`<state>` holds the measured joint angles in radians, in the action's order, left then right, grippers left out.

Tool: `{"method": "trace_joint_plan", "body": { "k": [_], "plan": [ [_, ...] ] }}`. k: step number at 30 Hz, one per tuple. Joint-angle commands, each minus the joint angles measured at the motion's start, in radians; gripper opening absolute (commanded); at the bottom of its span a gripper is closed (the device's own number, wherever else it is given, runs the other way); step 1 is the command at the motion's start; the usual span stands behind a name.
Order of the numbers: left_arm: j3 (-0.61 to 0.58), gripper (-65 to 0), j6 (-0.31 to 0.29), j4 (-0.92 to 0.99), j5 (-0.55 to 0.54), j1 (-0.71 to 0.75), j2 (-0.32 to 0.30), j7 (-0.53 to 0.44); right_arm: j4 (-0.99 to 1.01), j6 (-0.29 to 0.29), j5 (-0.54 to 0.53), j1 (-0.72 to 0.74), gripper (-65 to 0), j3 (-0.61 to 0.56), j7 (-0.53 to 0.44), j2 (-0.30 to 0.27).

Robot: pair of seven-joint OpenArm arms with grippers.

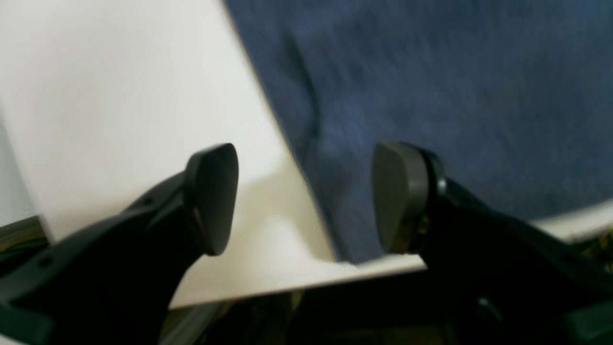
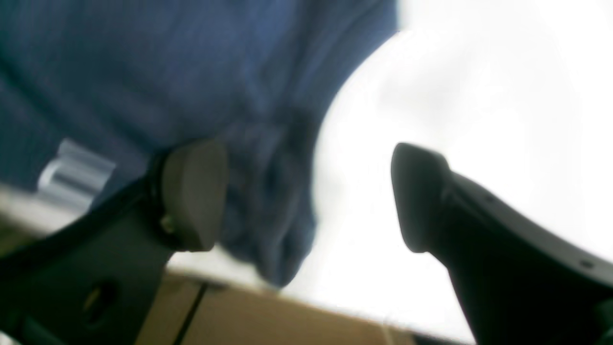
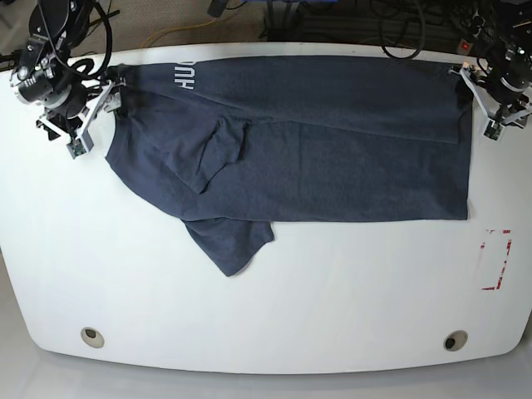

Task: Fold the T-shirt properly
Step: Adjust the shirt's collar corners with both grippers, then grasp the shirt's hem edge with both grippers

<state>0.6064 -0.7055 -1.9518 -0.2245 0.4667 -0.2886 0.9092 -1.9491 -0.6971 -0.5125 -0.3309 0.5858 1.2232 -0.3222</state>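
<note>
The T-shirt [image 3: 332,158] is lying spread across the upper half of the white table [image 3: 266,316] in the base view, reaching from the upper left almost to the upper right. Its top band is folded down over the body, with white letters showing at the upper left end of that fold. One sleeve is lying folded onto the body left of centre, and the other is sticking out below the lower edge toward the middle of the frame.

The left gripper [image 3: 472,76] is sitting at the upper right of the base view, at the shirt's right edge near the table's far rim. In the left wrist view its jaws are standing wide apart, one pad over bare table, the other over blue cloth, nothing clamped between them.

The right gripper [image 3: 115,91] is sitting at the upper left, at the shirt's left end. In the right wrist view its jaws are also gaping wide; bunched cloth is lying beside one pad, the other is over white table, and nothing is being held.
</note>
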Motion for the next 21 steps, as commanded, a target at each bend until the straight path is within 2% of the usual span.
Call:
{"method": "trace_joint_plan", "body": {
  "k": [1, 6, 10, 18, 21],
  "plan": [
    [0.043, -24.9, 0.007, -0.014, -0.009, -0.069, -0.016, -0.011, 0.027, -0.001, -0.004, 0.109, -15.1, 0.010, -0.015, 0.007],
    [0.040, -24.9, 0.007, -0.010, 0.064, -0.190, -0.010, -0.011, 0.213, -0.001, -0.004, 0.310, -15.1, 0.007, -0.015, 0.013],
    [-0.009, -24.9, 0.007, 0.021, 0.133, -0.282, -0.010, -0.011, 0.405, -0.001, -0.001, 0.485, -15.1, -0.059, -0.027, 0.004],
    [-0.085, -24.9, 0.007, 0.174, 0.213, -0.480, -0.008, -0.011, 0.756, -0.001, 0.113, 0.740, -15.1, -0.241, -0.222, -0.008],
    [-0.087, -24.9, 0.007, 0.268, 0.213, -0.563, -0.008, -0.011, 0.923, -0.001, 0.140, 0.818, -15.1, -0.318, -0.349, -0.008]
  ]
}}
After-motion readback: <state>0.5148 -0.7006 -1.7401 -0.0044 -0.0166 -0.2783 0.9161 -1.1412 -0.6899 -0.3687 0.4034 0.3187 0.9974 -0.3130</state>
